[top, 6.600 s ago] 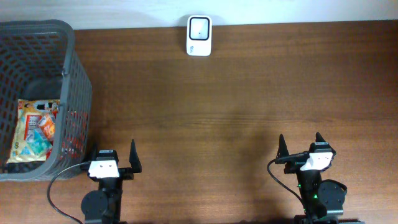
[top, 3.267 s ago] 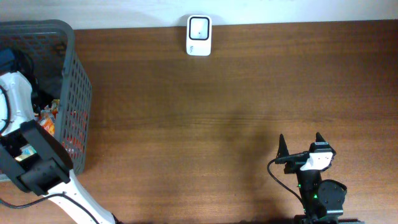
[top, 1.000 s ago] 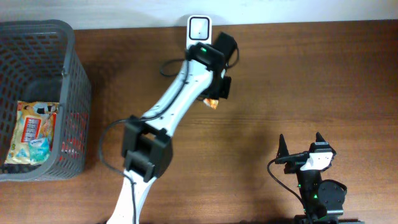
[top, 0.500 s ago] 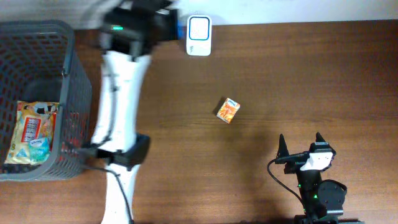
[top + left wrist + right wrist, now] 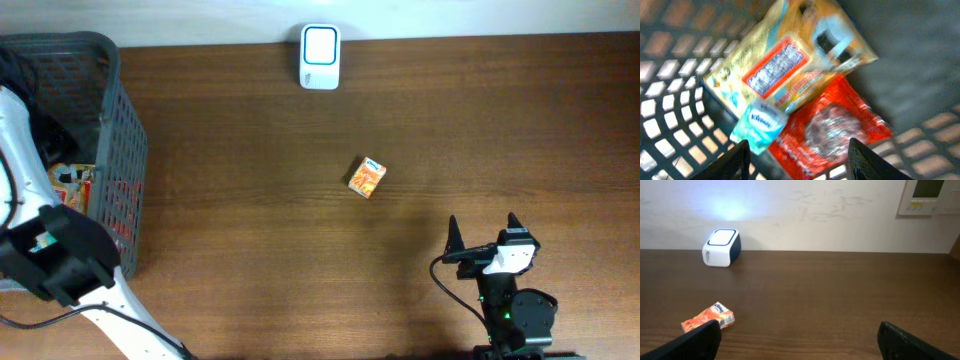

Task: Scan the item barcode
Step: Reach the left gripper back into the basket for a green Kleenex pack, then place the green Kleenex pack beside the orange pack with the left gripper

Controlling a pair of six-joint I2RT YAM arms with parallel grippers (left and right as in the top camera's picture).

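A small orange box (image 5: 367,178) lies alone on the wooden table, below the white barcode scanner (image 5: 320,44) at the far edge. My left arm (image 5: 25,150) reaches down into the grey basket (image 5: 110,120) at the left. In the left wrist view my left gripper (image 5: 800,150) is open and holds nothing. It hovers over a yellow snack bag (image 5: 790,65), a red packet (image 5: 835,130) and a light blue tissue pack (image 5: 759,124). My right gripper (image 5: 799,330) rests open at the near right. The orange box (image 5: 707,318) lies by its left finger, and the scanner (image 5: 721,240) stands further back.
The basket's mesh walls (image 5: 670,125) close in around my left gripper. A pale wall (image 5: 805,210) rises behind the table's far edge. Bare wood (image 5: 500,130) stretches between the scanner, the box and my right arm.
My left arm has swung from the scanner across to the basket. The orange box it held a second ago now lies on the table, and its gripper has partly closed. The right arm has not moved.
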